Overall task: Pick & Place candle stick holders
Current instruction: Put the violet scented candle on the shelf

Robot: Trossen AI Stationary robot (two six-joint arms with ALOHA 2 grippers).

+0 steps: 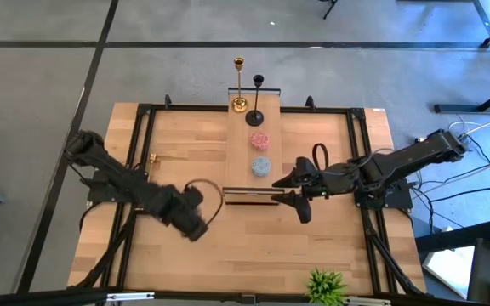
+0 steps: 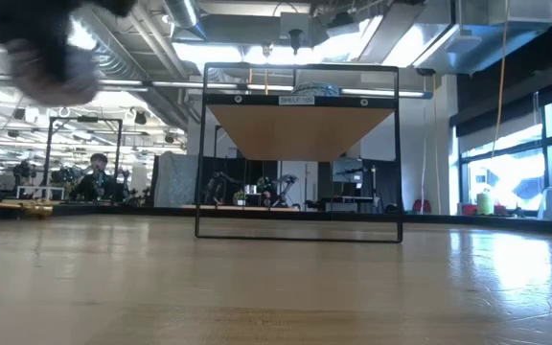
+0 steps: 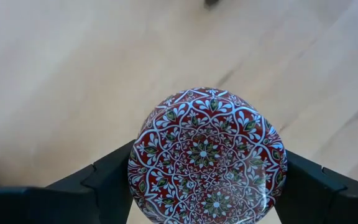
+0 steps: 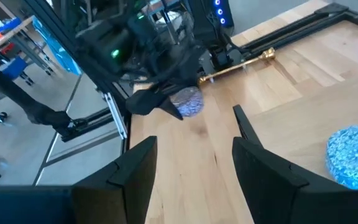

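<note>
Candle stick holders: two gold (image 1: 239, 83) (image 1: 152, 158), one black (image 1: 256, 100).

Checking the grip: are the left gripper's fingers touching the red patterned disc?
Touching. The left wrist view shows both fingers pressed against the red patterned disc edges, no gap.

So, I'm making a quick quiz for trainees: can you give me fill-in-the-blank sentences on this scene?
1. The left tool grips a round, patterned disc whose main colour is ____.
2. Next to the upright gold candle stick holder stands a ____ one.
3. The right tool hovers over the table with its jaws ____ and nothing between them.
4. A second gold candle stick holder lies on its ____ on the table.

Missing words: red; black; open; side
</note>
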